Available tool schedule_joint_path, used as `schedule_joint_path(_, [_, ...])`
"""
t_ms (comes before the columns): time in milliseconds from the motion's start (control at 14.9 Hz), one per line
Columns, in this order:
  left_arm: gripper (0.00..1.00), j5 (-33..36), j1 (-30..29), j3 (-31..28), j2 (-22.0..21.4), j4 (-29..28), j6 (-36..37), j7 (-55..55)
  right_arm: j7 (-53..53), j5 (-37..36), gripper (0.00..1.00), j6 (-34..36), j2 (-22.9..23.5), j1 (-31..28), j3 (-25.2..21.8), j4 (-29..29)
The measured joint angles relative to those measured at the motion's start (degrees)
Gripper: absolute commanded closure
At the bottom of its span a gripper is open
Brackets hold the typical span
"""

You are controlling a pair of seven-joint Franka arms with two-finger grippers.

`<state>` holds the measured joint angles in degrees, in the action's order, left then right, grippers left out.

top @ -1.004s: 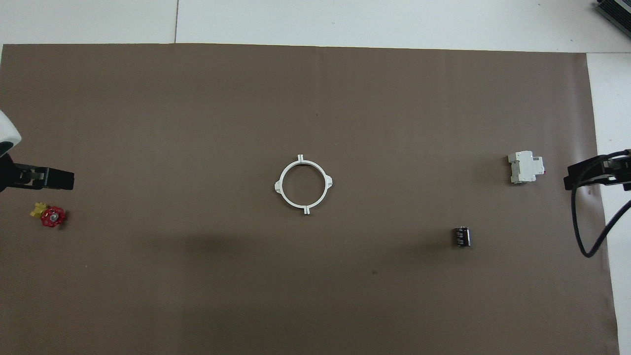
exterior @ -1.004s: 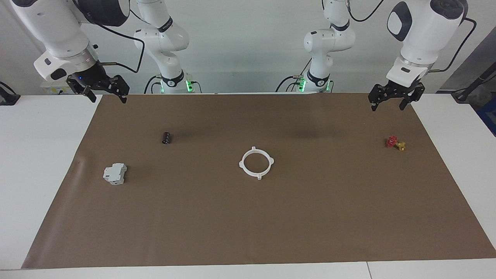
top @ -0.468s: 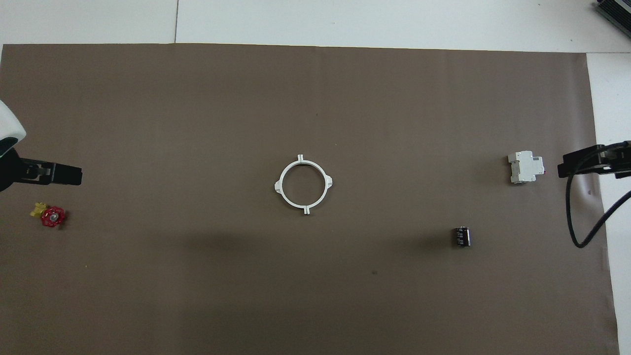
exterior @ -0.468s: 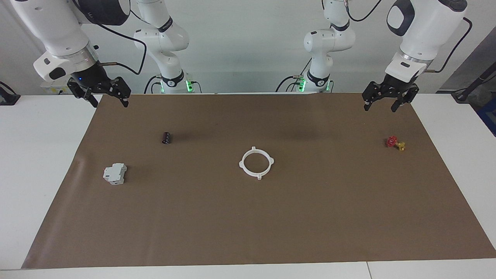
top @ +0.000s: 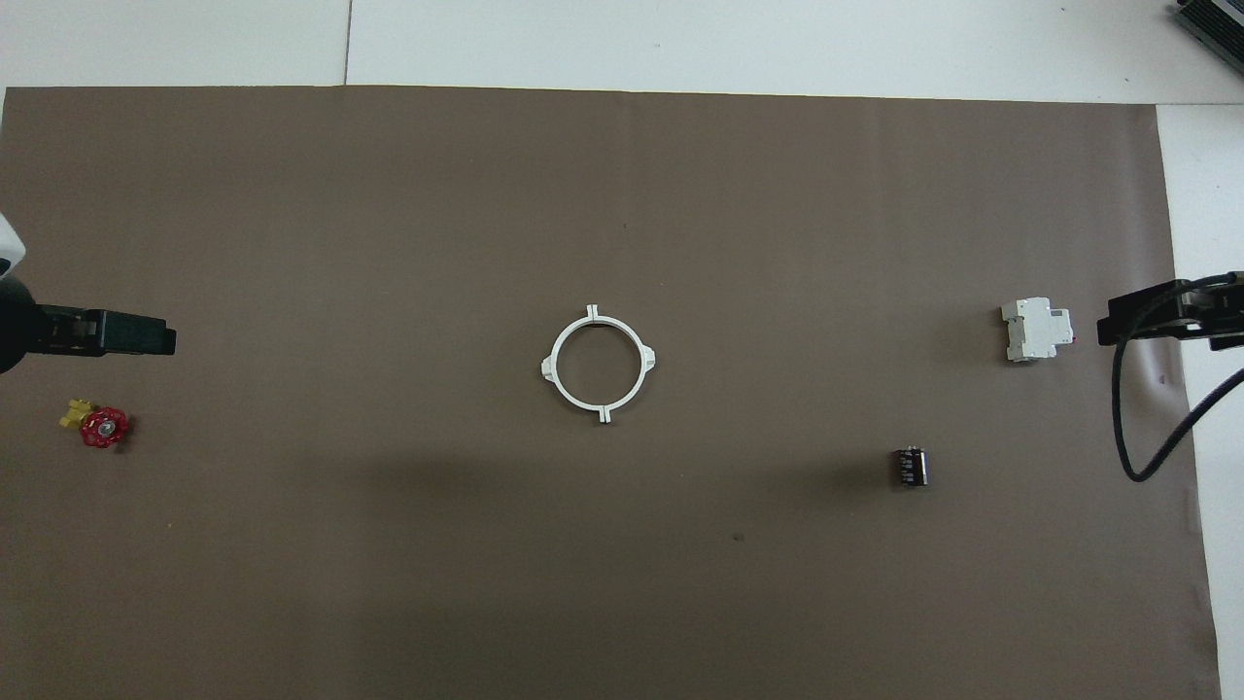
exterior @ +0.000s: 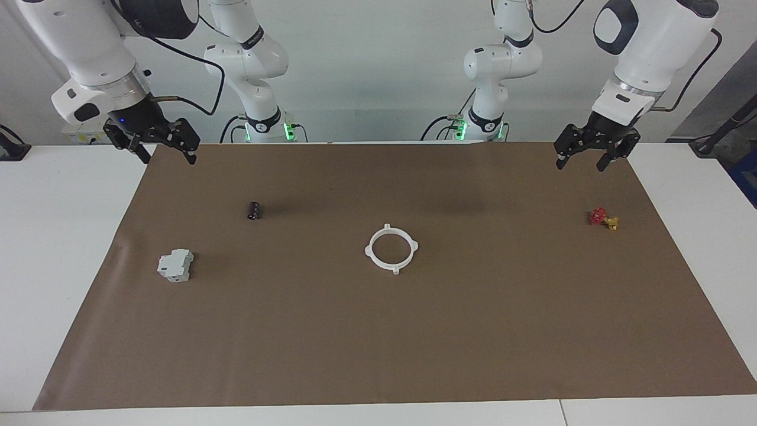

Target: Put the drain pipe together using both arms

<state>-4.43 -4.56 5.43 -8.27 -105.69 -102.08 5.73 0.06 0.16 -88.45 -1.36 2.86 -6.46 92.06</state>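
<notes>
1. The drain pipe (exterior: 391, 248) lies flat near the middle of the brown mat (exterior: 378, 343), its two white half-arcs joined into one closed ring with four small tabs around the rim; nothing touches it.
2. The left gripper (exterior: 588, 158) hangs in the air above the mat's edge at the left arm's end of the table, fingers spread apart and pointing down, nothing between them; in the overhead view it (top: 126, 335) shows as a dark bar coming in from the side.
3. The right gripper (exterior: 167, 152) hangs above the mat's edge at the right arm's end, fingers likewise parted and empty; a black cable loops from its wrist.
4. A small red and yellow valve (exterior: 603, 218) sits on the mat at the left arm's end, below the left gripper and apart from it.
5. A grey-white boxy block (exterior: 175, 265) rests toward the right arm's end; a small black cylinder (exterior: 254, 210) lies nearer to the robots than the block and well apart from it.
6. Both grippers stand well clear of the ring, one at each end of the table (exterior: 53, 248).
</notes>
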Motion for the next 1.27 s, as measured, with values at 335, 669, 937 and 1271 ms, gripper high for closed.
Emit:
schedule_joint_path(335, [0.00, 1.16, 0.03, 0.49, 0.17, -0.26, 0.74, -0.09, 0.00, 0.01, 0.00, 0.00, 0.00, -0.20, -0.15, 0.03])
schedule_joint_path(669, [0.00, 2.14, 0.55, 1.59, -0.04, 6.07, 11.18, -2.33, 0.00, 0.01, 0.00, 0.00, 0.00, -0.19, -0.16, 0.05])
schedule_joint_path(937, [0.00, 2.26, 0.43, 0.31, 0.00, 9.21, 15.12, -2.37, 0.00, 0.01, 0.00, 0.00, 0.00, -0.19, -0.16, 0.06])
schedule_joint_path(1271, [0.00, 2.27, 0.45, -0.24, 1.80, 14.92, 19.40, -2.37, 0.00, 0.01, 0.00, 0.00, 0.00, -0.19, -0.16, 0.07])
